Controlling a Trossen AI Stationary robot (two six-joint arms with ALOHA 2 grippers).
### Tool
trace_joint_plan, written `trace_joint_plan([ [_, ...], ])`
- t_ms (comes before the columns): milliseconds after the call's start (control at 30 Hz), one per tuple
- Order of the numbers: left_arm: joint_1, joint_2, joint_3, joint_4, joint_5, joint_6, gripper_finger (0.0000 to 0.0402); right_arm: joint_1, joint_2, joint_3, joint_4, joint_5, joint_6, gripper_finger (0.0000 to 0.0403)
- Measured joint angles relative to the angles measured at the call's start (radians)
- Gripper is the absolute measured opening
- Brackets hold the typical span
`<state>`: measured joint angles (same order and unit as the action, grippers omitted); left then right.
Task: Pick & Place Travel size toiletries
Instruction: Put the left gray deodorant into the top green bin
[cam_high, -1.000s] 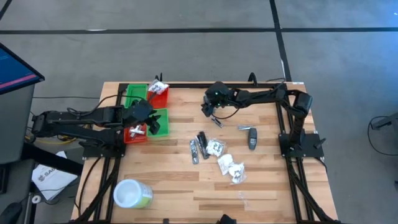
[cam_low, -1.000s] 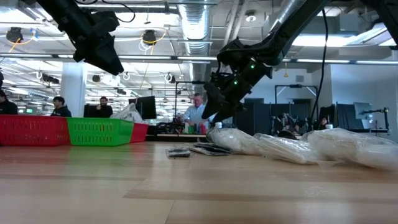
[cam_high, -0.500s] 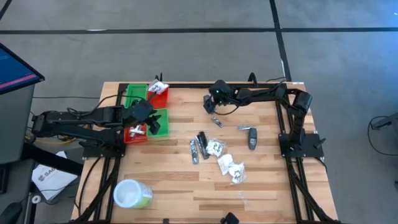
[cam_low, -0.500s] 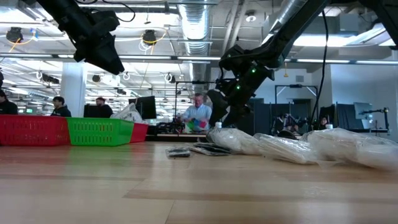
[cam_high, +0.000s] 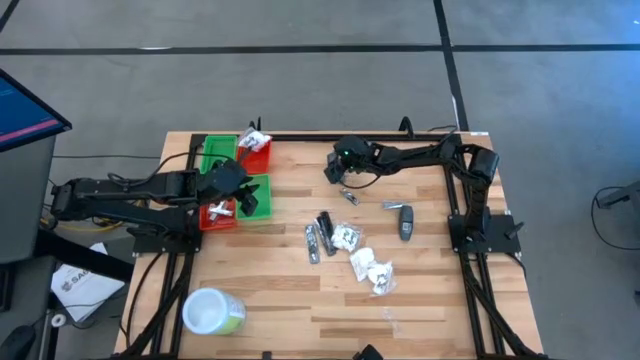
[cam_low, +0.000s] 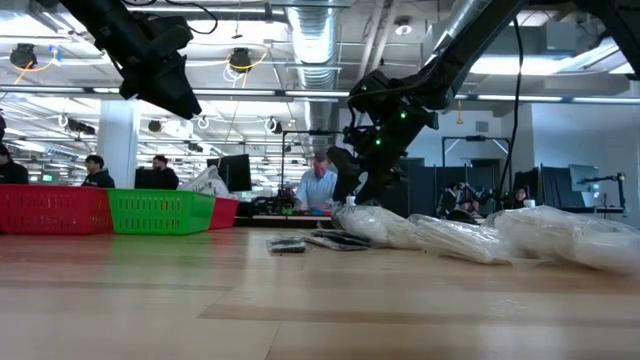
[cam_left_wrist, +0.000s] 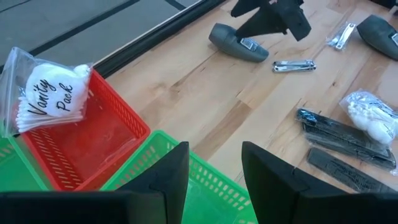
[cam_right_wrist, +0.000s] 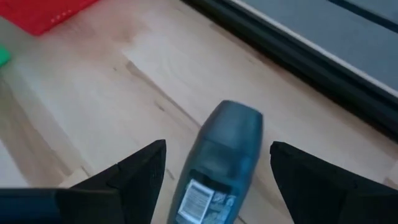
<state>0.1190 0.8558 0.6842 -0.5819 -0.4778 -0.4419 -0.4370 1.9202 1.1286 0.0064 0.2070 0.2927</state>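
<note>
From above: right gripper (cam_high: 340, 178) hovering at far middle of table (cam_high: 290, 300), left gripper (cam_high: 240, 199) waiting over green bin (cam_high: 262, 185). Through right wrist camera: fingers (cam_right_wrist: 134, 177) spread wide, empty, straddling grey bottle (cam_right_wrist: 221, 162) lying flat; likely light, stiff, slick, best pinched across its narrow sides. Through left wrist camera: fingers (cam_left_wrist: 168, 177) half open, holding nothing

Bare wood (cam_high: 290, 290) along the near edge; toiletries (cam_high: 345, 245) cluttering the middle, bins (cam_high: 235, 180) far-left.

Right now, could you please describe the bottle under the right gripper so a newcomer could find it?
Start at the table's far rail and find the open right gripper. Between its fingers lies a dark grey oval bottle with a small white label, alone on bare wood, unlike the tubes and white packets clustered mid-table.
</note>
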Motion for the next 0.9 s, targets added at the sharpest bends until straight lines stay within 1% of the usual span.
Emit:
trace_joint_plan([
  [767,0.0,0.0,0.0,-0.001,0.0,-0.003,0.014,0.012,0.0,0.0,-0.002,0.013,0.029,0.0276],
  [900,0.0,0.0,0.0,-0.001,0.0,-0.003,0.014,0.017,0.0,0.0,-0.002,0.031,0.041,0.0276],
])
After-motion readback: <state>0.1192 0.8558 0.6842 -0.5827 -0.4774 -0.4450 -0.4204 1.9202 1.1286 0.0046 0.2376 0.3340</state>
